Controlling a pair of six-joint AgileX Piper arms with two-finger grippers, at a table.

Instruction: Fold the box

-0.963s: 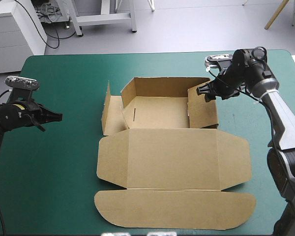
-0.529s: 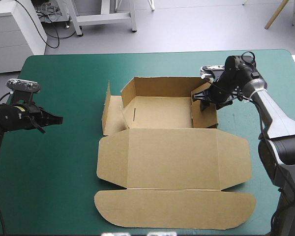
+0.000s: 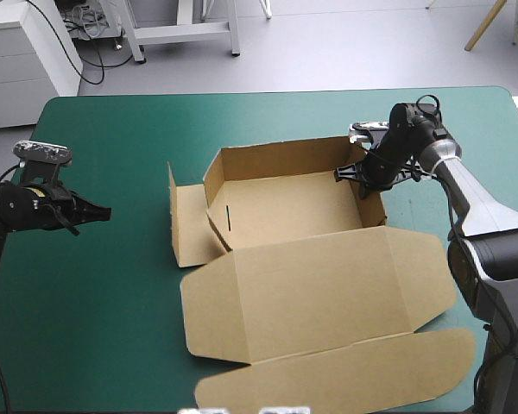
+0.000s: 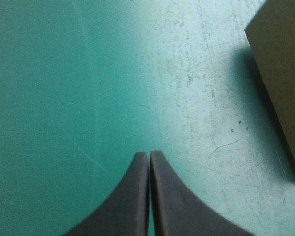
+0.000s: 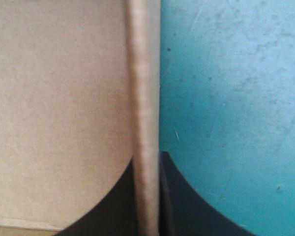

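Note:
The brown box (image 3: 285, 211) lies mid-table as an open tray, skewed to the table's edges. Its back and right walls are raised, and its lid (image 3: 319, 289) lies flat toward the near edge. My right gripper (image 3: 360, 175) is shut on the box's right wall. In the right wrist view the wall's edge (image 5: 143, 73) runs between the black fingers of the right gripper (image 5: 146, 164). My left gripper (image 3: 104, 211) hovers shut over the teal-green cover, well left of the box. In the left wrist view the left gripper (image 4: 149, 153) holds nothing, with a box flap (image 4: 280, 73) ahead and to one side.
The loose left side flap (image 3: 186, 220) stands out from the tray toward my left gripper. The lid's rounded front flap (image 3: 345, 371) reaches almost to the table's near edge. Teal-green cover (image 3: 112, 293) shows between the left arm and the box.
My right gripper came down over the box's right wall and shut on it. The whole box has turned, its lid's right end swinging away from the near edge. The left arm held still.

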